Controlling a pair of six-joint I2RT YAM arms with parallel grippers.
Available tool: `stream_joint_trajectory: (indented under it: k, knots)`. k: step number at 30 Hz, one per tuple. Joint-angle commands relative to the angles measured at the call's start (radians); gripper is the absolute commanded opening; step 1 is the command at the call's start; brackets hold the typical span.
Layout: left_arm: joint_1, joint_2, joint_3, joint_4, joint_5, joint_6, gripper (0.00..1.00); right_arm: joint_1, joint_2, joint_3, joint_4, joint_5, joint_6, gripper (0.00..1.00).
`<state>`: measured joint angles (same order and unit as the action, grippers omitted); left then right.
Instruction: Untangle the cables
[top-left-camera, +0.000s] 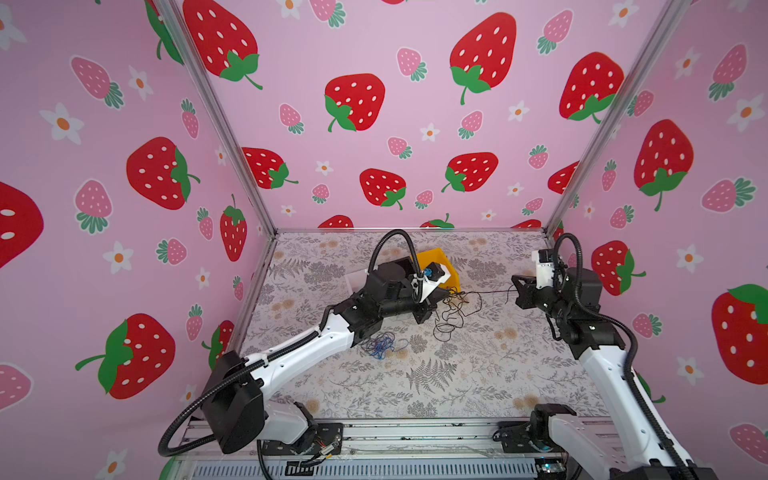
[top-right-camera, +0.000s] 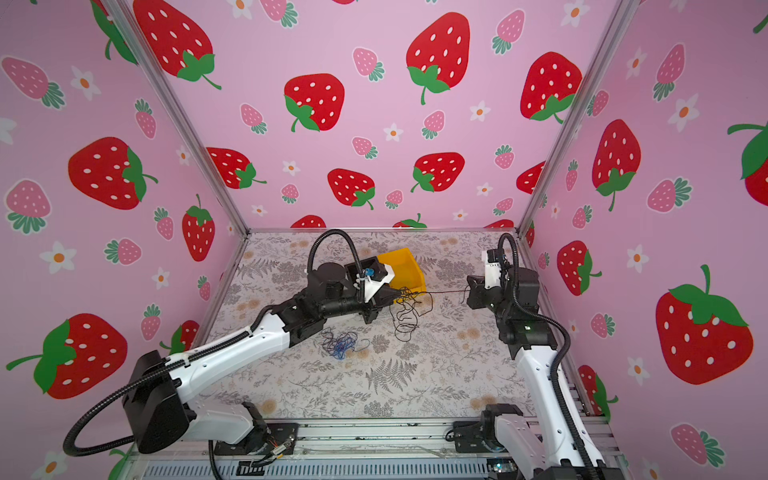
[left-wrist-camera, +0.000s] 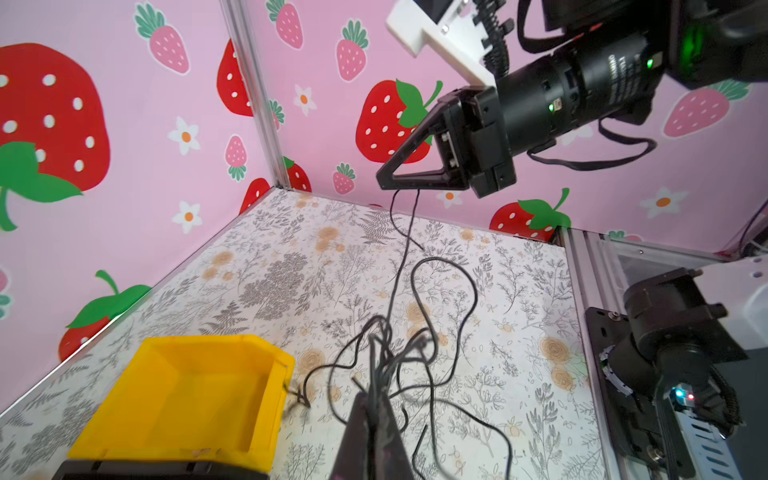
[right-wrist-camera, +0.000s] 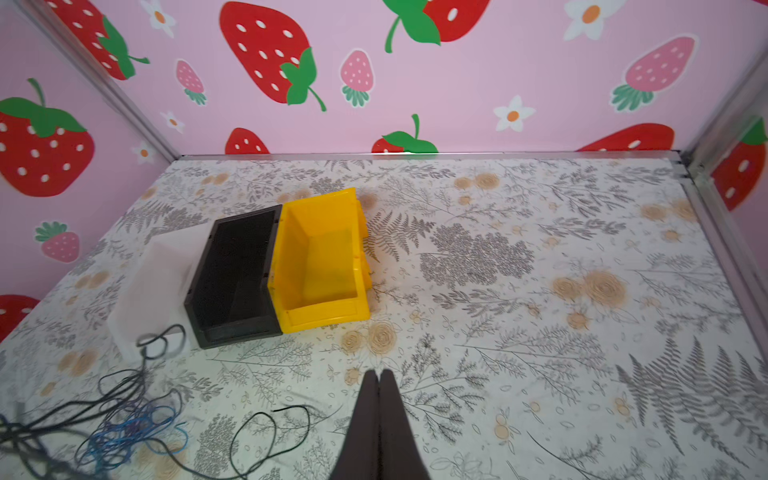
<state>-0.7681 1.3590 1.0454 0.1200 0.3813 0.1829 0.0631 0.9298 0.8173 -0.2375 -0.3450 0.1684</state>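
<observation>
A loose tangle of black cables (top-left-camera: 451, 313) (top-right-camera: 409, 311) lies mid-table, in front of the yellow bin. My left gripper (top-left-camera: 448, 296) (left-wrist-camera: 374, 397) is shut on several of its strands (left-wrist-camera: 395, 353), which fan out from the fingertips. A thin black strand runs taut from there to my right gripper (top-left-camera: 515, 284) (left-wrist-camera: 384, 185), which is shut on it and raised above the table at the right. One short end hangs below those fingers. In the right wrist view the right gripper (right-wrist-camera: 379, 372) shows pressed-together fingers. A blue and purple cable clump (top-left-camera: 380, 345) (right-wrist-camera: 133, 432) lies apart, under the left forearm.
A yellow bin (right-wrist-camera: 320, 257) lies beside a black bin (right-wrist-camera: 237, 278) and a white bin (right-wrist-camera: 153, 282) at the back middle. In both top views the left arm covers most of the bins. Pink strawberry walls close three sides.
</observation>
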Motion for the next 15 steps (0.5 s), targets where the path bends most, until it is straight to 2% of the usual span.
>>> stream_joint_trajectory:
  k: [1,15]
  knots:
    - [0.031,-0.052,-0.043,-0.088,-0.017,0.032,0.0,-0.045,-0.014,-0.006,-0.002,0.052,-0.004,0.0]
    - [0.143,-0.197,-0.113,-0.213,-0.004,0.058,0.0,-0.118,0.041,0.001,-0.071,0.211,-0.055,0.0]
